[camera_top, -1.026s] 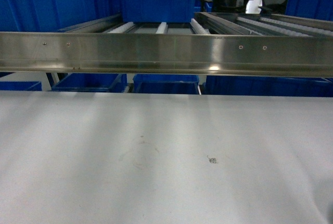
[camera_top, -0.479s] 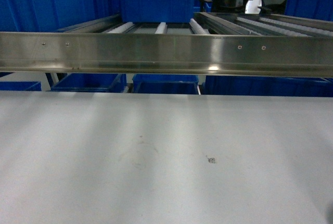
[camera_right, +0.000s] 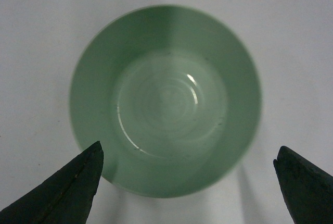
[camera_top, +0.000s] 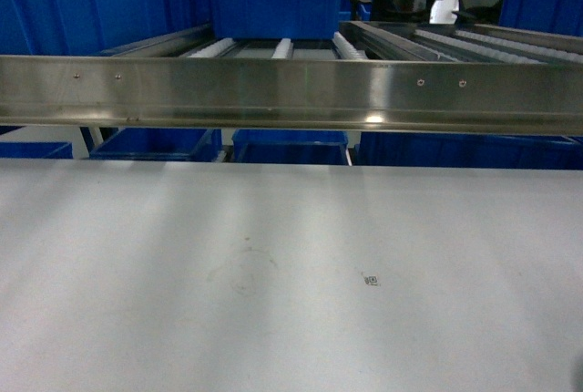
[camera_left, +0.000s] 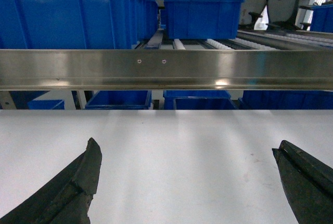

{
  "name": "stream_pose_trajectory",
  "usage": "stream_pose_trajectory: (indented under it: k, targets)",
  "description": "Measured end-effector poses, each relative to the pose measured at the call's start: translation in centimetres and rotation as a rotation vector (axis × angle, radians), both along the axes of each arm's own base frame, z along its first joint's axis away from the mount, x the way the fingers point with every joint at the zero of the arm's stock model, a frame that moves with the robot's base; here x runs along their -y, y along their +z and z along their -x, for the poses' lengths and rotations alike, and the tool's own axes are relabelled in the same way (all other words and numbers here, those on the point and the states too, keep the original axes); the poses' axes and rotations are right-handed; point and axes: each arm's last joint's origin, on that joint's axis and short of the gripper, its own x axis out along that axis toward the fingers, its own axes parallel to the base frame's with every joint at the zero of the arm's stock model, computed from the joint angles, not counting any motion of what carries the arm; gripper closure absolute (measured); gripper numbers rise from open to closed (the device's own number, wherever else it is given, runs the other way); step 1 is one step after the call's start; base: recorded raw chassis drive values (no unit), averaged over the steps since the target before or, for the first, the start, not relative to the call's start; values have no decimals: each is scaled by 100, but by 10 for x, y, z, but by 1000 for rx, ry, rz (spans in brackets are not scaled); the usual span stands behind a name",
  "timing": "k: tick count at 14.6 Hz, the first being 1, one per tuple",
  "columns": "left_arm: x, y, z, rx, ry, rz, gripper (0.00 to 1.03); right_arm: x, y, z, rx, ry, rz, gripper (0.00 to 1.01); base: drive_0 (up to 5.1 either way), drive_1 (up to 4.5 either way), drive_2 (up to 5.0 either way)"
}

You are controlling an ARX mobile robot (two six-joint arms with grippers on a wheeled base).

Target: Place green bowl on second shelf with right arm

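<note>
The green bowl (camera_right: 166,101) stands upright on the white table, seen straight from above in the right wrist view, round and pale mint with a lighter inside. My right gripper (camera_right: 190,148) hangs open above its near rim, its dark fingers (camera_right: 73,187) wide apart and touching nothing. My left gripper (camera_left: 186,148) is open over bare white table (camera_left: 182,130), holding nothing. The shelf's steel front rail (camera_top: 291,91) crosses the head view, with rollers (camera_top: 282,47) behind it. Bowl and grippers are out of the head view but for a sliver at its bottom right edge.
Large blue bins (camera_top: 269,0) sit on the roller shelf and more blue bins (camera_top: 291,148) stand below the rail. The white table (camera_top: 291,273) fills the lower head view, with a small printed mark (camera_top: 371,280). Office chairs (camera_left: 270,0) stand far back.
</note>
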Motion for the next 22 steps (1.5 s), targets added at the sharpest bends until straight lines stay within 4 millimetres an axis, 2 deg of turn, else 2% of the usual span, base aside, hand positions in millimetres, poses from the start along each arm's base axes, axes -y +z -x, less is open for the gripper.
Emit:
stream_pose_trajectory:
  k: [2,4,6,8,10,12,15,16,17,22]
  targets:
    - [0,0,0,0,0,0,5,-1,-17,-7,-34,-32,-3,3,0,0,0]
    - [0,0,0,0,0,0,5,2,-25,-12,-37,-66,7,3,0,0,0]
    - [0,0,0,0,0,0,5,2,-23,-12,-38,-79,1,3,0,0,0]
    - [0,0,0,0,0,0,5,3,-11,-14,19,-91,-8,3,0,0,0]
    - [0,0,0,0,0,0,5,10,-11,-14,12,-141,-35,3,0,0,0]
    - [0,0,0,0,0,0,5,18,-16,-30,-5,-192,-87,3,0,0,0]
    - [0,0,0,0,0,0,5,10,-30,-48,-81,-187,-145,3,0,0,0]
    - [0,0,0,0,0,0,5,7,-38,-49,-102,-197,-129,6,0,0,0]
    - [0,0,0,0,0,0,5,6,-38,-49,-99,-202,-125,15,0,0,0]
    - [0,0,0,0,0,0,5,15,-50,-37,-85,-234,-97,75,0,0,0]
